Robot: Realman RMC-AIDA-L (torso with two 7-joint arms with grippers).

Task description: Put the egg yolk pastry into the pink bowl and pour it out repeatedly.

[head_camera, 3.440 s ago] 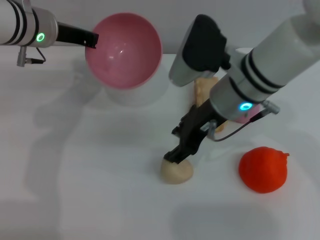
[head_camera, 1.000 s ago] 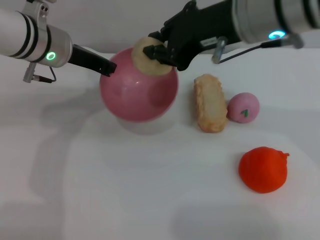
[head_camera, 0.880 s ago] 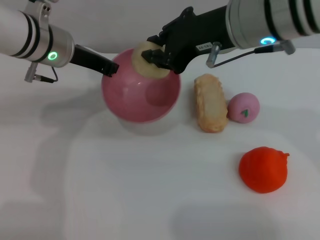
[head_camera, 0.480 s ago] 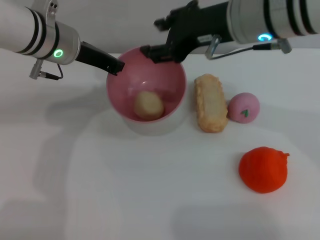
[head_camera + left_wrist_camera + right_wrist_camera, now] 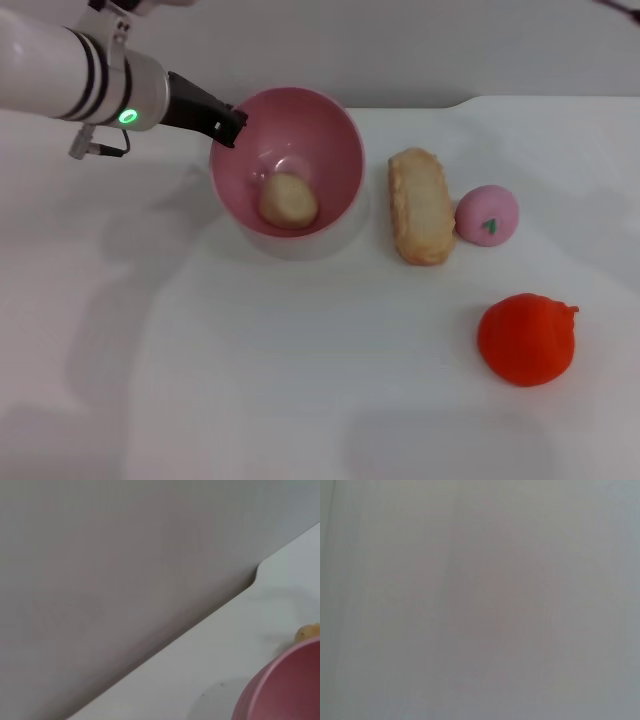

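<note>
The pale beige egg yolk pastry (image 5: pixel 288 199) lies inside the pink bowl (image 5: pixel 335 140). The bowl is tilted with its opening toward me and held just above the white table. My left gripper (image 5: pixel 226 122) is shut on the bowl's far-left rim, its arm reaching in from the left. The bowl's outer wall also shows in the left wrist view (image 5: pixel 285 687). My right gripper is out of view; its wrist view shows only a blank grey surface.
A long golden-brown bread piece (image 5: pixel 420 205) lies right of the bowl. A pink ball with a green mark (image 5: pixel 487 214) sits beside it. An orange-red fruit-like thing (image 5: pixel 526 338) lies at the front right. The white table (image 5: pixel 250 380) spreads in front.
My right gripper carried the pastry over the bowl, let it drop inside, and then withdrew out of view. The bowl kept its opening toward me, still held by my left gripper.
</note>
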